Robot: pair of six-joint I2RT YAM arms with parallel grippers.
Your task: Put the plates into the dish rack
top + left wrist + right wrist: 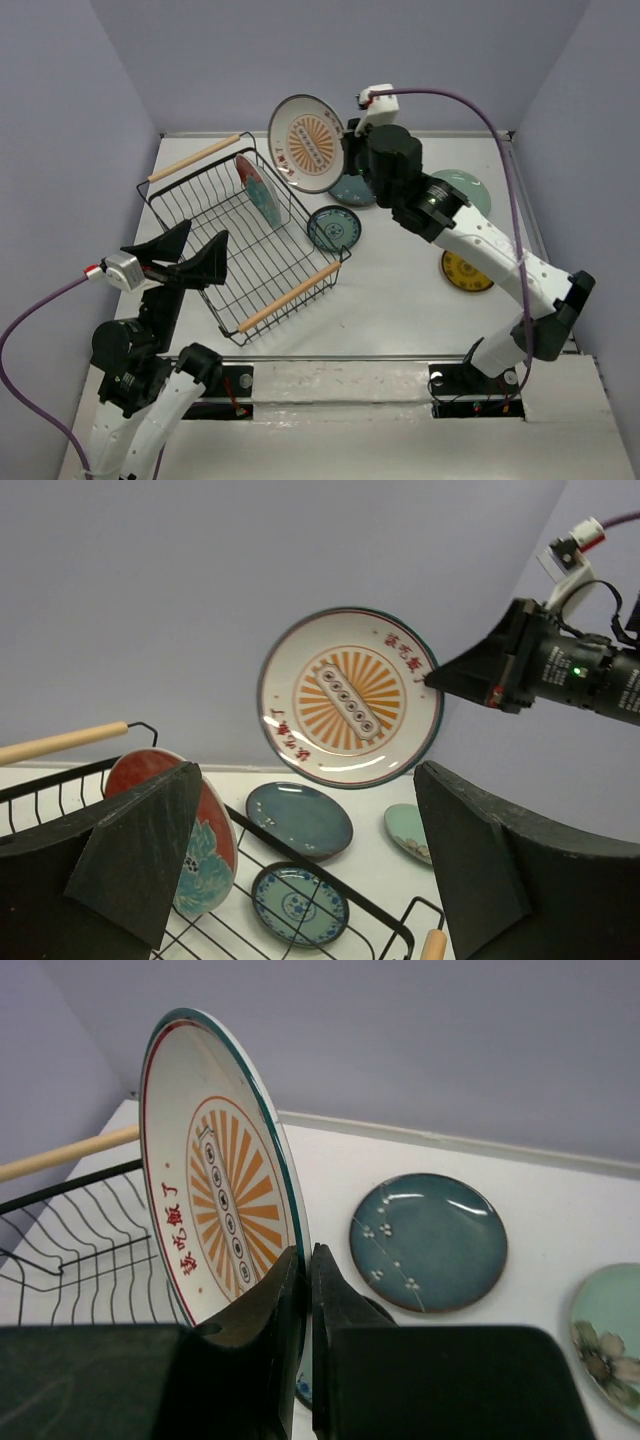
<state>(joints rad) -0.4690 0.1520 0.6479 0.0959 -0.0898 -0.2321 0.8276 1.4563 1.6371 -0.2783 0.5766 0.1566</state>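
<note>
While right tool (306,1256) grips cream-orange plate (308,142), red plate (258,190) stands in dish rack (290,297), left tool (190,255) wide

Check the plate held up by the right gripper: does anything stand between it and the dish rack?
Nothing visible does. The cream-orange plate, pinched by the right gripper, hangs at the far edge of the dish rack. Inside, one red plate stands on edge near that end; the remaining space looks free.

Cream-orange plate (305,142): glazed ceramic, glossy, light glare. Dark teal plate (428,1242): glossy glaze too. Dish rack (215,215): thin black wire, smooth coating; handles (290,297) pale wood, matt. Worktop (400,310): white, matt, smooth.
</note>
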